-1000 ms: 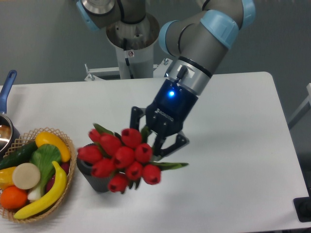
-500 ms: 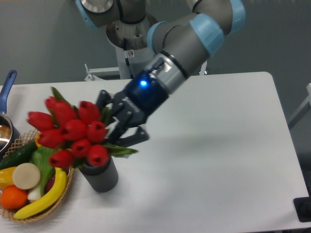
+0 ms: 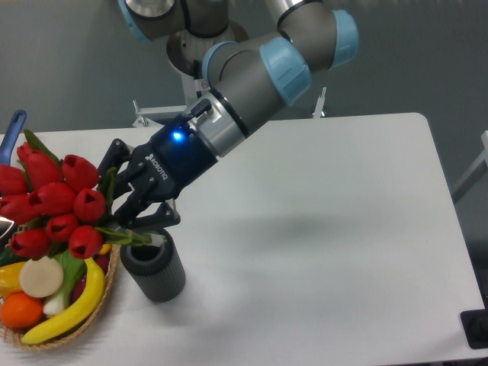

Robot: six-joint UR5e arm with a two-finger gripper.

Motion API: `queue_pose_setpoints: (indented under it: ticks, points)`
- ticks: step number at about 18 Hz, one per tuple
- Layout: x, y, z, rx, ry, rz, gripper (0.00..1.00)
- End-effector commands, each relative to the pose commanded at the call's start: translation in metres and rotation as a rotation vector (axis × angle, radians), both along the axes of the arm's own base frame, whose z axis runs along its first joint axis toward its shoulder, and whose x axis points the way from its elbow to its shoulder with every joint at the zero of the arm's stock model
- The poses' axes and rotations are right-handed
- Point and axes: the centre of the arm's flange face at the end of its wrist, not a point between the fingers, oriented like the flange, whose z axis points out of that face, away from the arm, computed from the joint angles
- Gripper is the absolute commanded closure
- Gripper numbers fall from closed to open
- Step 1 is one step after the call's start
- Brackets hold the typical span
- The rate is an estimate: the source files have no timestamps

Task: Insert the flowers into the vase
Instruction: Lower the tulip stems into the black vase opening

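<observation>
Farthest left of the pincer, a blue pan handle (image 3: 14,124) is seen at the frame edge, the pan itself being cut off. Below and left of the pincer a woven wicker basket (image 3: 107,286) is found, filled with a yellow banana (image 3: 72,305), an orange fruit (image 3: 19,309) and a pale round slice (image 3: 40,276); much of its contents is covered by the bunch of red tulip buds with green leaves (image 3: 57,206), which is carried sideways in the air just left of the fingers, over the basket. The black two-finger pincer (image 3: 130,202) is closed on the bunch, apparently at the stems, although the grip point itself is masked by leaves and fingers. Directly below the pincer the short dark grey ribbed cylinder vase (image 3: 155,268) is seen upright on the white table (image 3: 343,229), its mouth partly hidden by the lower finger. No stem tip is inside yet. The task is judged unfinished: the bunch is grasped and brought beside the vase, but the stems are yet to be tilted upright and lowered in.
</observation>
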Motion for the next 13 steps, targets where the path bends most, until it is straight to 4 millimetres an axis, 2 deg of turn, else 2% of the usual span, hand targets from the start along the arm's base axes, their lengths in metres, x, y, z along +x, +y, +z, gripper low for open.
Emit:
queue_pose_setpoints:
  ticks: [8, 13]
  points:
    - [0.001, 0.009, -0.009, 0.013, 0.001, -0.026, 0.64]
    - [-0.003, 0.015, -0.024, -0.003, -0.016, -0.029, 0.64]
